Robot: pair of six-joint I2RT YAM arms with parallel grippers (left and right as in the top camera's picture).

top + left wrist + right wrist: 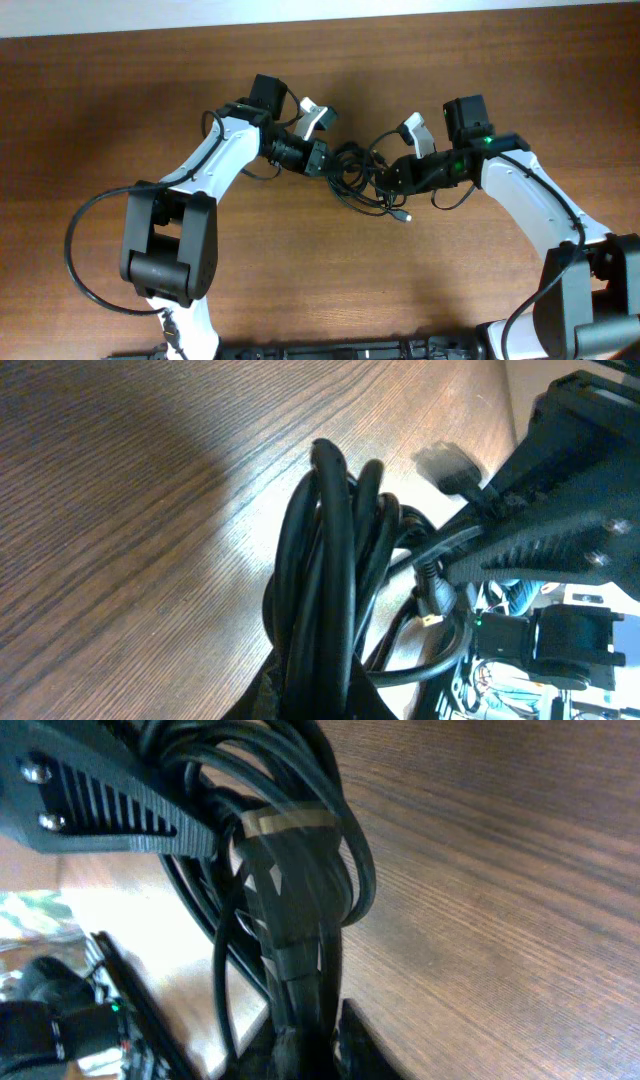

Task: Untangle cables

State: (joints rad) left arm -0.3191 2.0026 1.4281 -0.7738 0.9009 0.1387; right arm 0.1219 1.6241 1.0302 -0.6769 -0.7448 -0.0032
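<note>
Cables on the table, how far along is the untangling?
Nothing looks done: the cables are one knotted bundle, with only one plug end trailing free. In hand: the left gripper and right gripper each appear to grip the bundle from opposite sides. Still to do: pulling the loops apart and laying each cord out separately.

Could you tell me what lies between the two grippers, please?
The cables, a tangled black bundle, fill the gap between the left gripper and the right gripper; the overhead view shows it.
</note>
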